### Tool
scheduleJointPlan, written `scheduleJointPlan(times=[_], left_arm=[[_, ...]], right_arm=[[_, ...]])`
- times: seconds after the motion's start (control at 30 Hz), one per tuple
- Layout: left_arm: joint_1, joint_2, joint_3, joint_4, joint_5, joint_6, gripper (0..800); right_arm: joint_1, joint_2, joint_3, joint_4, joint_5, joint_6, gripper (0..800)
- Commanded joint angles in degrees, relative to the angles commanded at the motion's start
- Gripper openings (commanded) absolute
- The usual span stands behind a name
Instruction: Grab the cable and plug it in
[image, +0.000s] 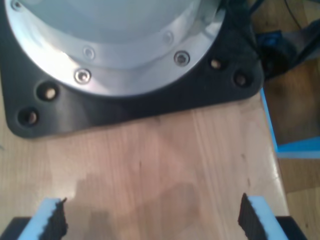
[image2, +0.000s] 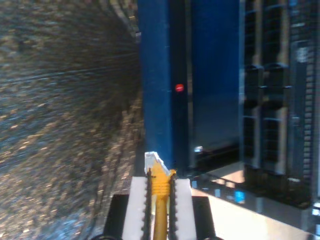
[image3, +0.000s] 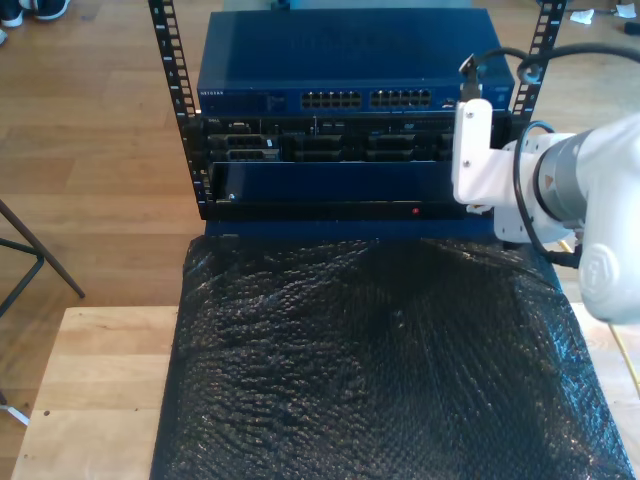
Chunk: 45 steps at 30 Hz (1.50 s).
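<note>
Pinching the long thin yellow-orange network cable (image2: 160, 200) between its two white, black-ribbed fingers (image2: 136, 205), my second gripper (image2: 160, 200) has the cable's small clear plastic plug (image2: 152, 161) sticking out just past the fingertips. Ahead of the plug stands the dark blue front of a rack-mounted unit (image2: 210, 75) with a small red light (image2: 179, 88) on it, and beside that front lies a sheet of black bubble wrap (image2: 60, 125). The plug is near the blue front but apart from it.

My first gripper (image: 150, 217) has its jaws spread wide over a pale wooden table top (image: 165, 160), nothing between the white fingers with black pads (image: 252, 217). Just beyond them sits a black mounting plate (image: 150, 107) carrying a round silver flange (image: 115, 60) with bolts.

From the exterior view, a white arm (image3: 560, 190) reaches in from the exterior view's right, its white end part (image3: 472, 150) upright in front of the rack (image3: 340, 110). That rack holds a blue network switch (image3: 340, 70) with two rows of ports (image3: 365, 99) on top and the blue panel with the red light (image3: 416, 211) below. Black bubble wrap (image3: 380, 370) covers the table before the rack, with bare wood (image3: 105, 390) at the exterior view's left.
</note>
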Motion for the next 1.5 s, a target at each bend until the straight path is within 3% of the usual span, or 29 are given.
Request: scheduleJointPlan(times=[0.23, 0.53, 0.73, 0.9, 1.1, 1.5], left_arm=[[0.0, 0.0, -0.1, -0.8, 0.1, 0.1, 800], [0.0, 0.0, -0.1, -0.8, 0.1, 0.1, 800], [0.0, 0.0, -0.1, -0.8, 0.1, 0.1, 800], [0.0, 0.0, -0.1, -0.8, 0.1, 0.1, 800], [0.0, 0.0, -0.1, -0.8, 0.1, 0.1, 800], [0.0, 0.0, -0.1, -0.8, 0.1, 0.1, 800]], right_arm=[[0.1, 0.4, 2.8, -3.6, -9.0, 0.0, 1], [3.8, 7.3, 2.8, -6.3, -22.5, -0.1, 1], [5.8, 16.3, 0.4, -6.2, -34.6, -0.3, 1], [5.7, 22.5, -3.2, -6.2, -36.8, -0.3, 1], [5.2, 24.5, -3.8, -6.2, -46.2, -4.6, 1], [5.0, 24.8, -5.3, -6.1, -49.6, -6.1, 0]])
